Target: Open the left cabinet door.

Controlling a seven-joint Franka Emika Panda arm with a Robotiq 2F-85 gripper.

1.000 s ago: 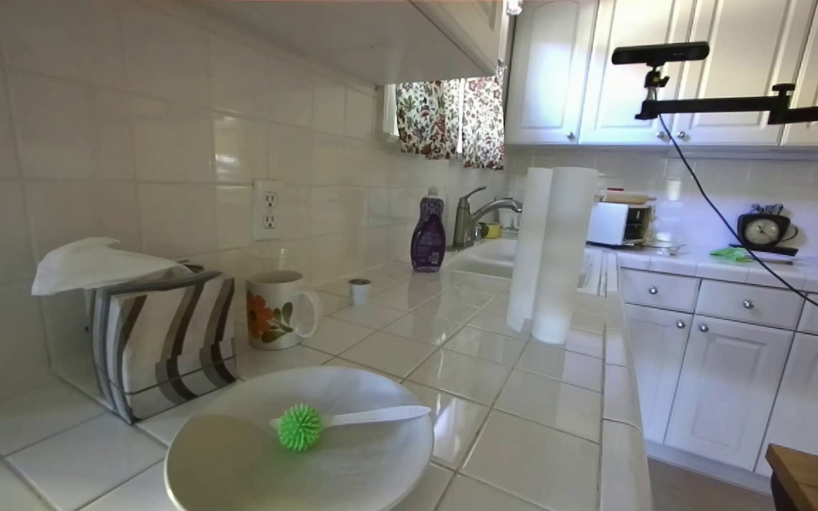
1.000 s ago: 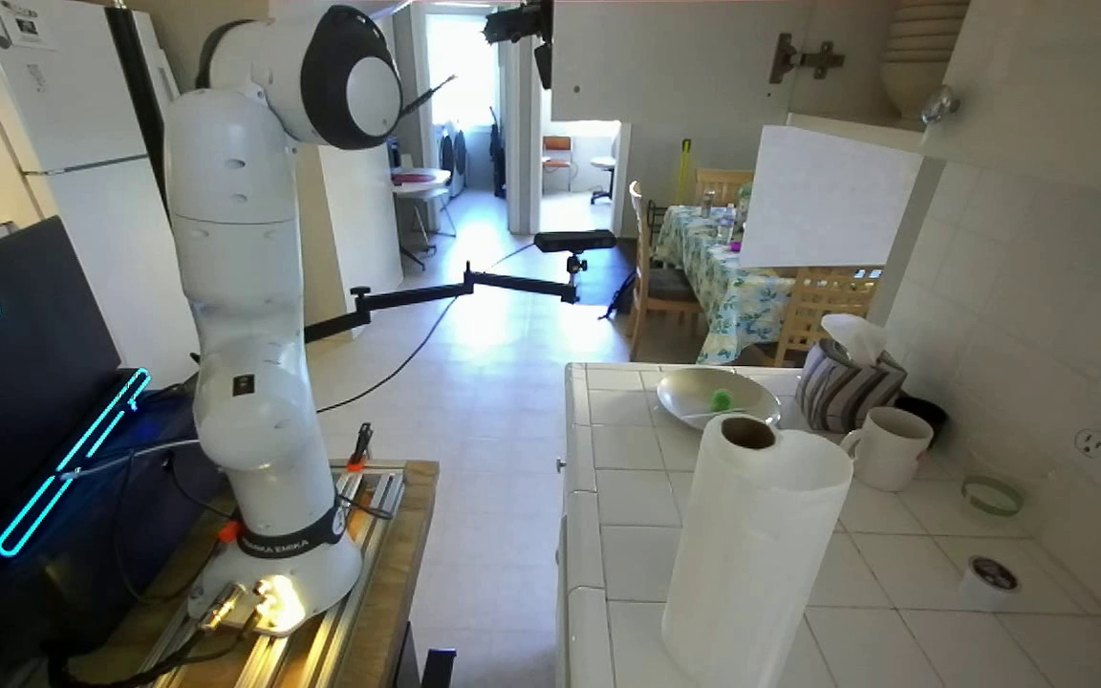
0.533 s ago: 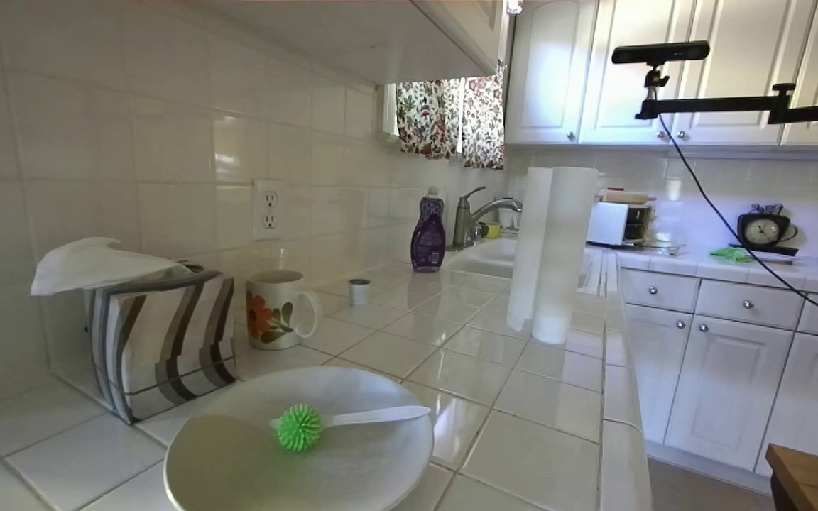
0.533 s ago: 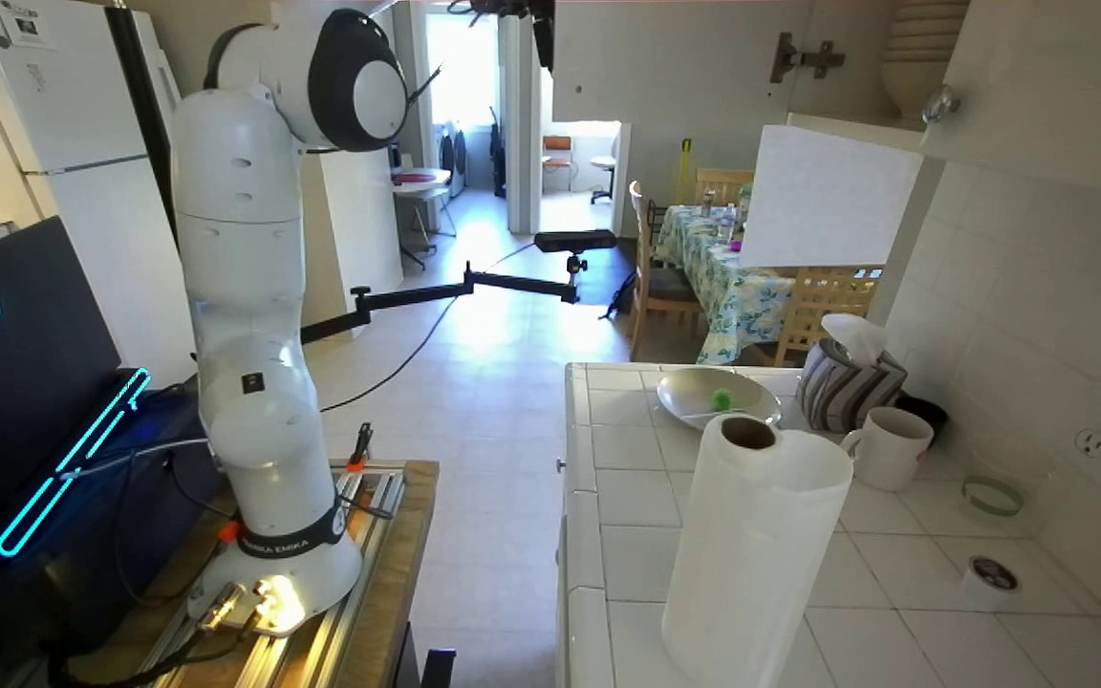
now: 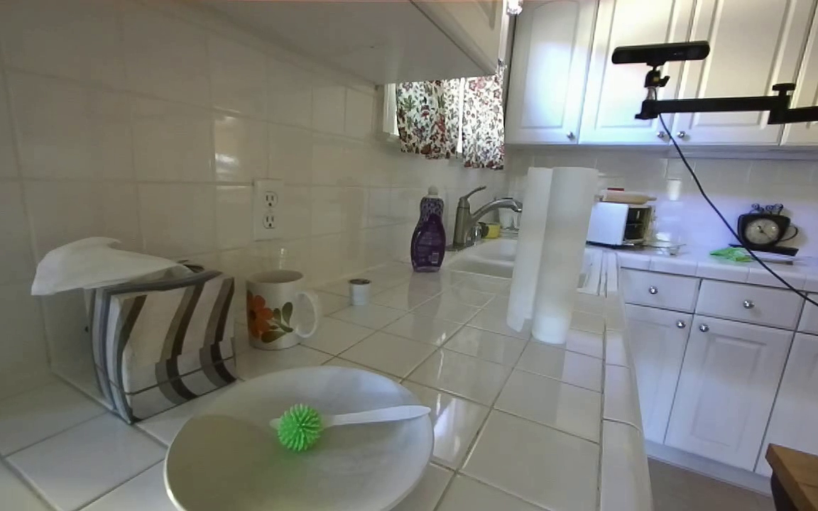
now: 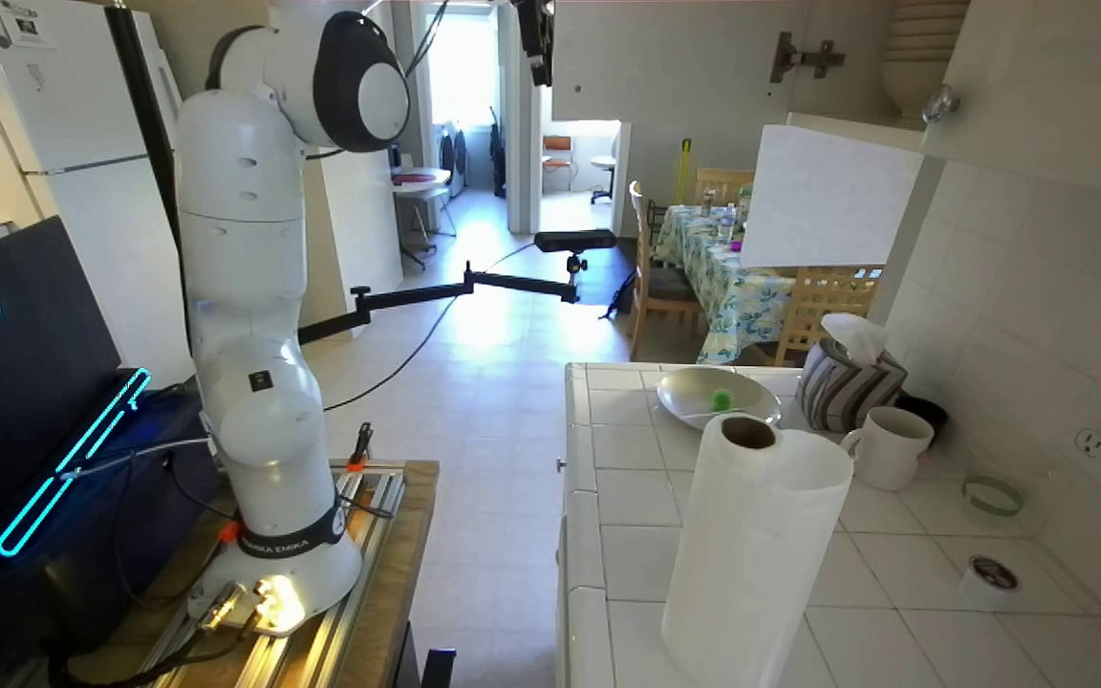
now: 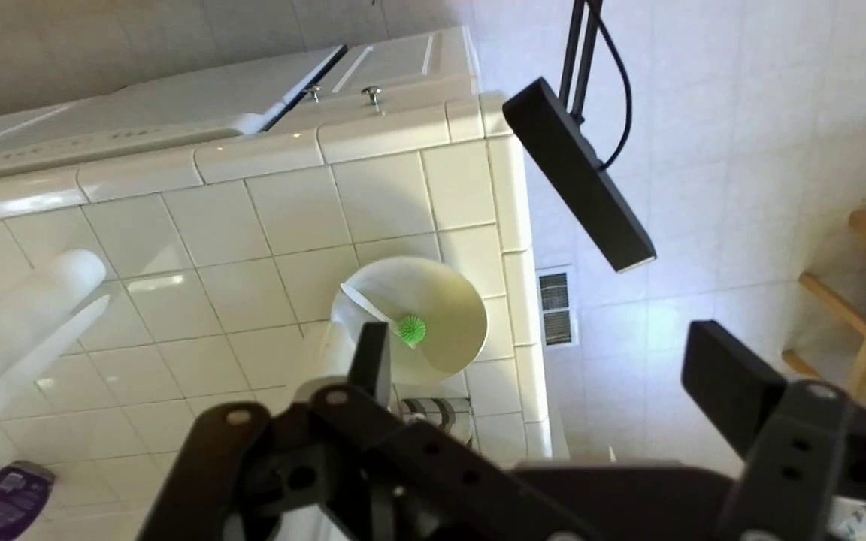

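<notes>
Leftmost in an exterior view, the Panda arm (image 6: 249,287) is holding its gripper (image 7: 538,346), fingers (image 7: 730,379) wide apart, near the left cabinet door (image 6: 675,62). That door is standing open, free edge pointing left, top cropped, long axis unclear; right of its hinge (image 6: 783,57), stacked dishes (image 6: 923,57) and a knobbed door (image 6: 1057,86) are showing.

Hand (image 7: 542,364) w/ 2 fingers (image 7: 730,383) apart

Left upper cabinet door (image 6: 680,57) found open

In an exterior view: plain, pale, upright, inner face exposed, projecting outward from the front of the upper cabinet (image 6: 847,96). Metal hinge (image 6: 807,60) visible at the joint; top outside the view.
</notes>
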